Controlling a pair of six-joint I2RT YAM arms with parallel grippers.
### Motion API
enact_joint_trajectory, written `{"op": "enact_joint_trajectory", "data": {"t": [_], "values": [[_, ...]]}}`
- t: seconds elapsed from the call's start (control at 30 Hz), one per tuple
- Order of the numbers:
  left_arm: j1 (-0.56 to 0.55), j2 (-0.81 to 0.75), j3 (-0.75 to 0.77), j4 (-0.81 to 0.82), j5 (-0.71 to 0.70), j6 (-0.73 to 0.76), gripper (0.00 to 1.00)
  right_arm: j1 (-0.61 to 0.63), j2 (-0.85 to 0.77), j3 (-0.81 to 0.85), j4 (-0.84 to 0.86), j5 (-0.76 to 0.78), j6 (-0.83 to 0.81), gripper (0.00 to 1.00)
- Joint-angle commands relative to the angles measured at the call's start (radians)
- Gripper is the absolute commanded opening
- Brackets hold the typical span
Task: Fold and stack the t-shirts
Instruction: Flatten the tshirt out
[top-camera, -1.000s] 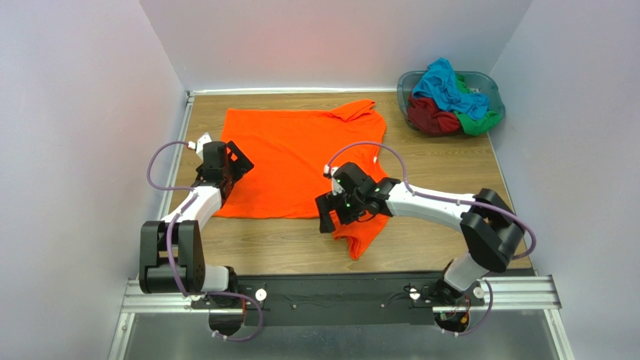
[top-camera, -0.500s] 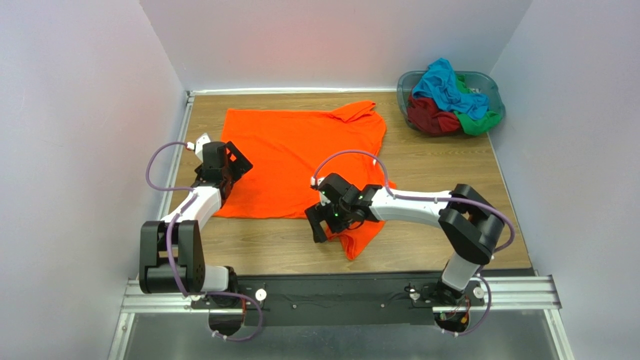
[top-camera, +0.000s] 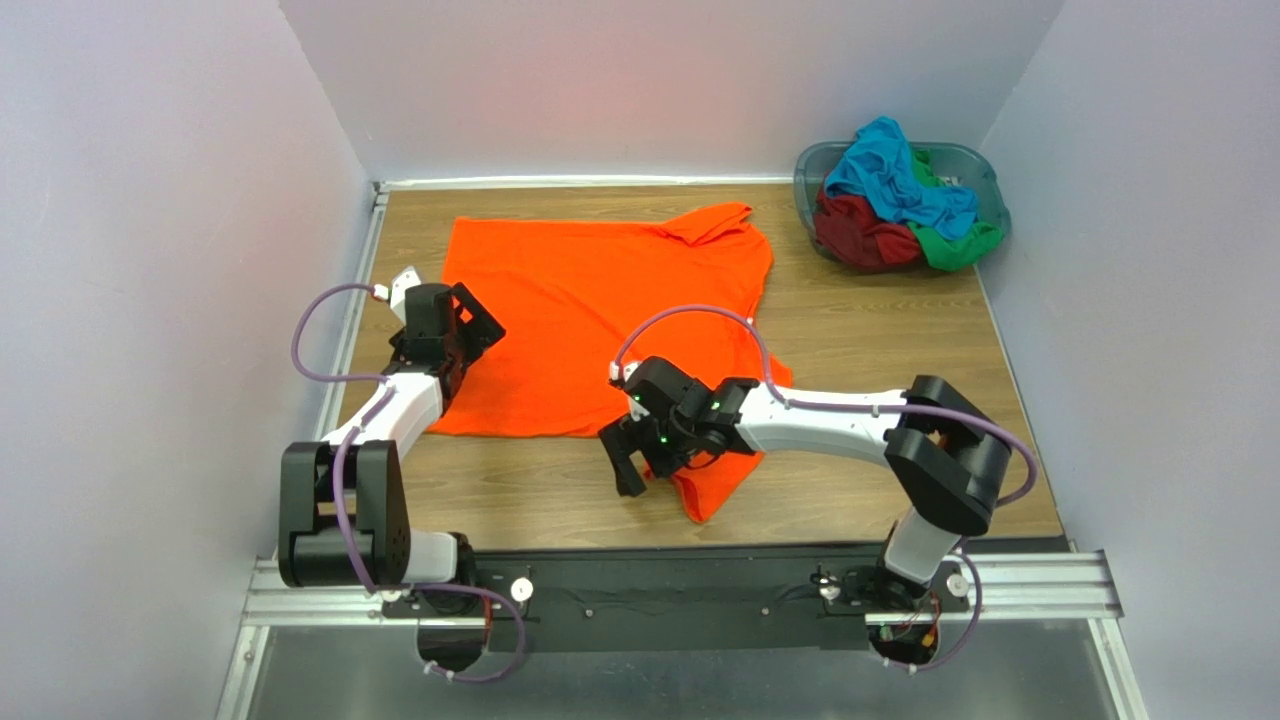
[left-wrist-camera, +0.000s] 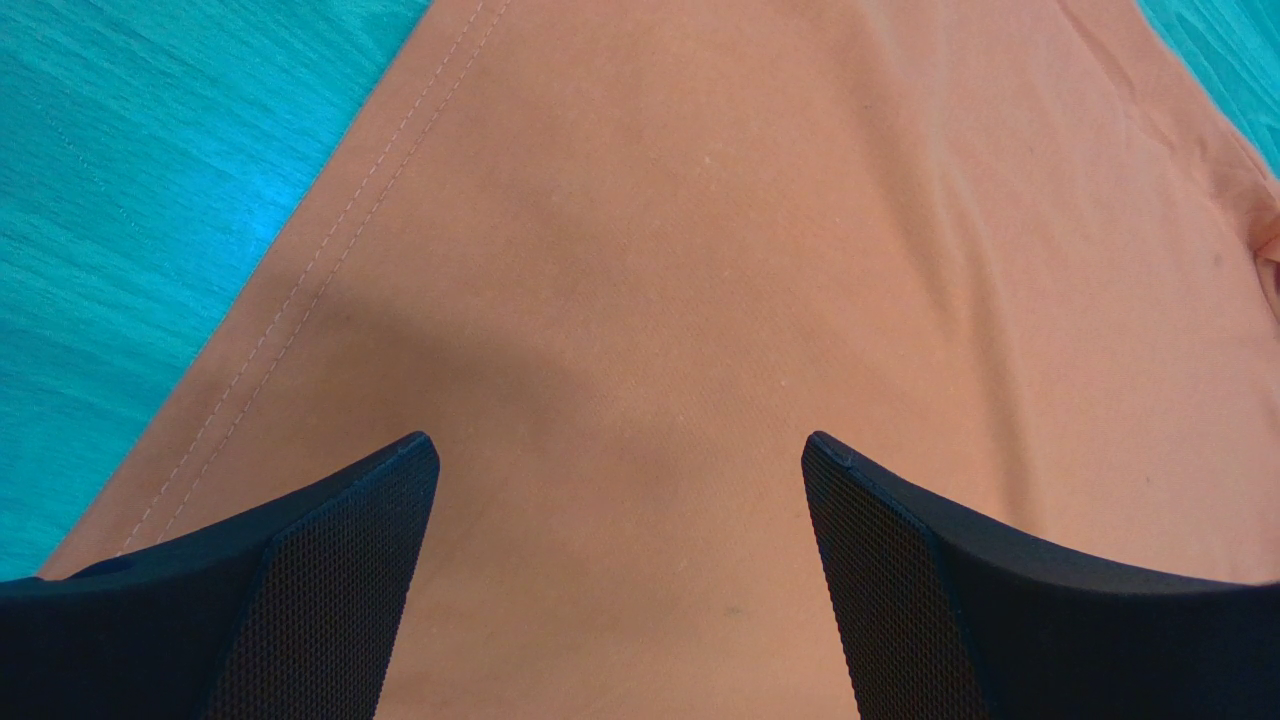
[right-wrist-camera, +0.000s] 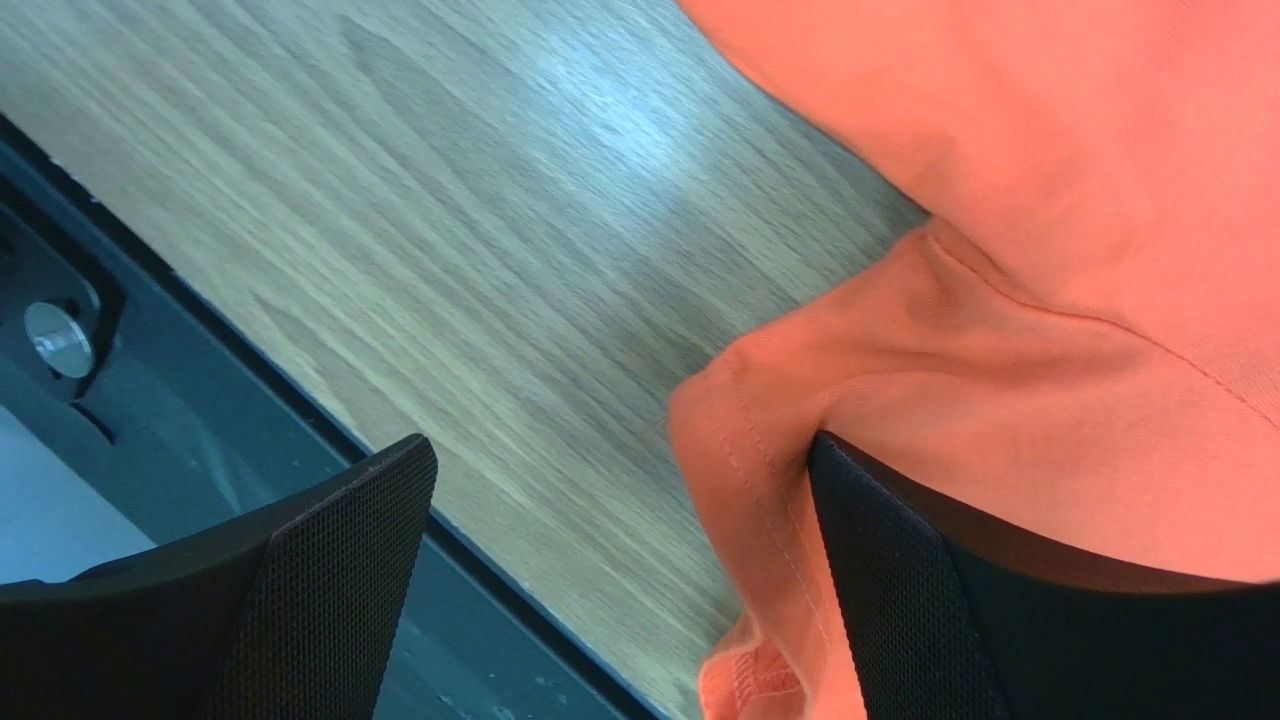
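The orange t-shirt (top-camera: 601, 308) lies spread flat on the wooden table, with one loose part (top-camera: 724, 468) bunched toward the near edge. My left gripper (top-camera: 478, 320) is open and empty, low over the shirt's left side; the left wrist view shows the cloth (left-wrist-camera: 721, 270) between the fingers of that gripper (left-wrist-camera: 616, 450). My right gripper (top-camera: 628, 458) is open at the bunched part. In the right wrist view that gripper (right-wrist-camera: 619, 450) has its right finger (right-wrist-camera: 962, 630) over the orange cloth. The turquoise (top-camera: 890, 170), dark red (top-camera: 857, 234) and green (top-camera: 956, 249) t-shirts lie piled in the basket.
The grey-blue plastic basket (top-camera: 987, 177) stands at the back right corner. White walls close in the table at the left, back and right. The black base rail (top-camera: 676, 578) runs along the near edge; it also shows in the right wrist view (right-wrist-camera: 90, 375).
My right gripper has moved left and toward the near edge, and the bunched orange cloth shifted with it. The left arm has not moved.
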Motion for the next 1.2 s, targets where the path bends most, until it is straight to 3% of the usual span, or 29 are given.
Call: {"op": "enact_joint_trajectory", "data": {"t": [0.0,0.4,0.67,0.93,1.17], "values": [[0.006,0.008,0.007,0.001,-0.037,-0.003,0.98,0.02,0.024,0.033,-0.02,-0.01,0.007,1.0],[0.01,0.012,0.027,-0.005,-0.037,-0.008,0.98,0.091,0.071,0.071,-0.02,-0.029,0.028,1.0],[0.009,-0.024,0.024,-0.01,-0.044,-0.023,0.98,0.088,-0.113,0.02,-0.035,0.241,0.088,1.0],[0.01,0.009,0.011,-0.007,-0.03,-0.028,0.98,-0.111,-0.152,-0.069,-0.072,0.324,0.074,1.0],[0.01,0.037,-0.004,0.0,-0.038,-0.026,0.98,-0.242,-0.086,-0.107,-0.074,0.349,0.048,1.0]]}}
